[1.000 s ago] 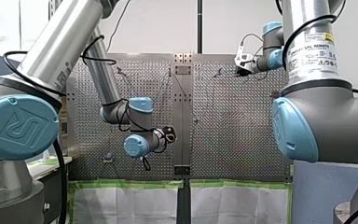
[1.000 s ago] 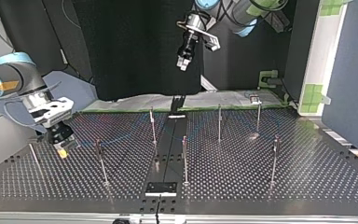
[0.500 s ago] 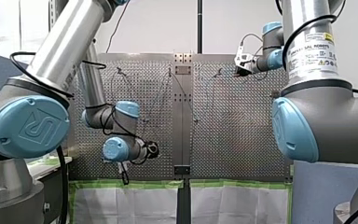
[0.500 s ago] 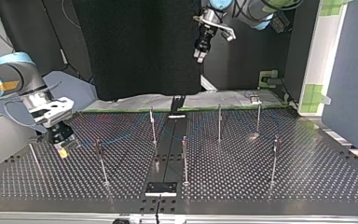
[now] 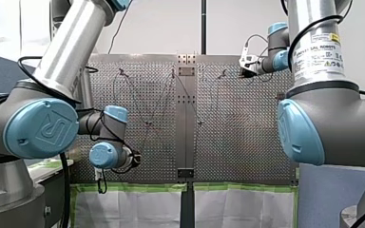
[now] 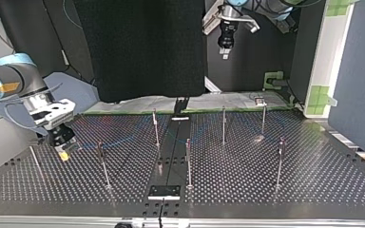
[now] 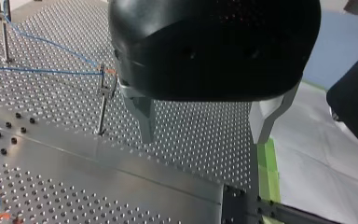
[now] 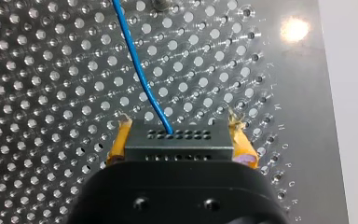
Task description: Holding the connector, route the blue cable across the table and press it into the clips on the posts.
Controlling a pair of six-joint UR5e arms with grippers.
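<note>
My right gripper (image 8: 179, 130) is shut on a black connector (image 8: 175, 142), with a yellow pad (image 8: 118, 142) on each side of it. The blue cable (image 8: 142, 70) runs from the connector ahead over the perforated table (image 8: 37, 70). At the top view's left this gripper (image 6: 62, 151) hangs low over the plate, and the cable (image 6: 119, 141) leads to a post (image 6: 155, 124). My left gripper (image 7: 205, 128) is open with nothing between its fingers. In the top view it (image 6: 225, 53) hangs high above the far edge. Cable (image 7: 51, 44) sits in a clip on a post (image 7: 103, 93).
Several thin posts stand on the table (image 6: 313, 180), among them ones at the middle (image 6: 187, 161), toward the right (image 6: 280, 161) and near my right gripper (image 6: 102, 164). A black curtain (image 6: 142, 47) hangs behind. Green tape (image 7: 266, 172) and white sheeting border the table's edge.
My left arm has drawn back and down, to the right in the top view and to the left in the front view. My right arm has not moved.
</note>
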